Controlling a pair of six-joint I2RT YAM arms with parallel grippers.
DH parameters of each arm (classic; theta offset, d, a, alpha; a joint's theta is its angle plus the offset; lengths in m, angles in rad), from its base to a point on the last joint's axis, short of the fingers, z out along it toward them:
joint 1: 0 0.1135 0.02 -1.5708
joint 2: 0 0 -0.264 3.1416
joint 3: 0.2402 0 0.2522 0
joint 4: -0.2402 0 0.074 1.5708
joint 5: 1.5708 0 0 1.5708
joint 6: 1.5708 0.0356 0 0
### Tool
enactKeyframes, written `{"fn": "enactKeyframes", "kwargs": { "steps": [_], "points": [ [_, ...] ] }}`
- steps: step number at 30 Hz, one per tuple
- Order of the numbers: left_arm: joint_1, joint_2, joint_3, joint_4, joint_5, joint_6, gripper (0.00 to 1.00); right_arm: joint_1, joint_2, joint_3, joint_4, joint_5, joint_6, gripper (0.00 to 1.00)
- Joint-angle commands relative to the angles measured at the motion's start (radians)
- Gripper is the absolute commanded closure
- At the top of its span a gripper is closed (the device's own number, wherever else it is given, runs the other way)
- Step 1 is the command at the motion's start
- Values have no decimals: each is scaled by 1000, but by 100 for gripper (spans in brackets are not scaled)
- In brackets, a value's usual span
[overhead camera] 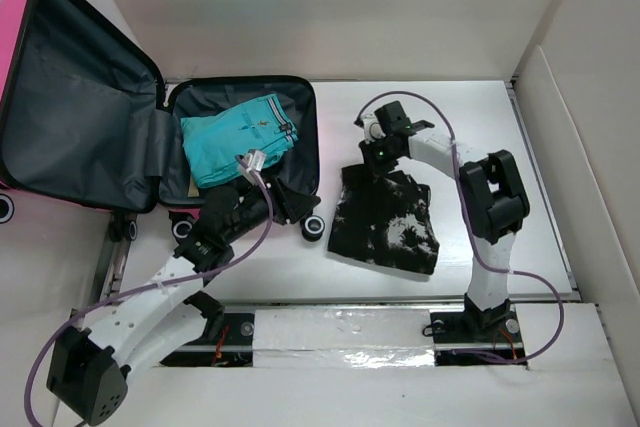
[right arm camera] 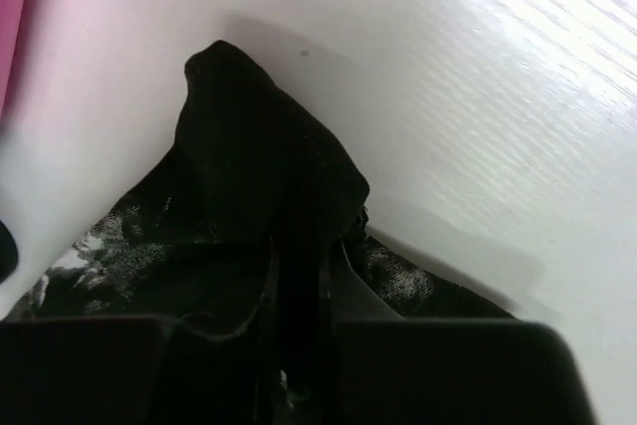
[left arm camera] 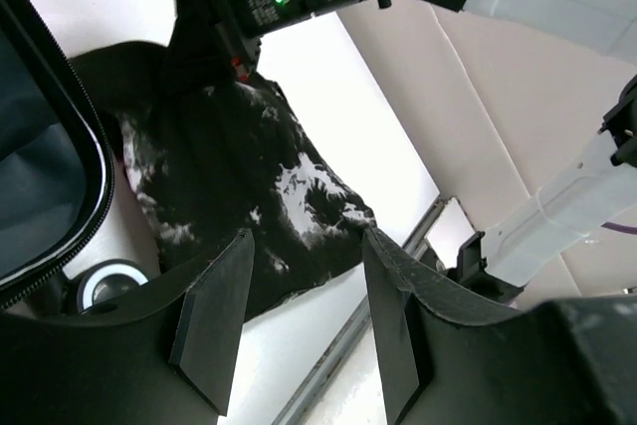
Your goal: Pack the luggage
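On the tabletop (overhead camera: 500, 117) the pink luggage (overhead camera: 70, 107) lies open at far left, teal shorts (overhead camera: 235, 137) inside. The black-and-white shirt (overhead camera: 390, 222) lies beside it, far edge pinched in the right gripper (right arm camera: 299, 266); the left gripper (left arm camera: 304, 286) hangs apart, empty. Risk: a thin pinch may slip, or trailing cloth snags the luggage rim

The suitcase (overhead camera: 10, 47) shell shone: hard, glossy pink plastic, with a lining (overhead camera: 70, 97) of dull grey woven cloth. The turquoise shorts (overhead camera: 240, 137) looked soft and matt. The black-and-white garment (overhead camera: 385, 222) was limp, crumpled fabric on a smooth white table (overhead camera: 540, 147) with a faint sheen. The left gripper (left arm camera: 306, 246) had matt black plastic fingers (left arm camera: 214, 325).
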Motion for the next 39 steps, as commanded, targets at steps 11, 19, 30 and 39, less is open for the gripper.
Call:
{"fn": "enactKeyframes", "kwargs": {
  "steps": [11,19,30,39],
  "points": [
    [-370,370,206,56,-459,66,40,-315,-32,-4,247,108,408,85],
    [-348,591,318,29,-536,-6,28,-399,-162,-102,371,135,519,0],
    [-467,878,463,-92,-671,-235,26,-317,-734,-454,619,159,559,0],
    [-509,1136,686,-318,-804,-400,23,-211,-964,-579,599,133,539,0]
  ]
}}
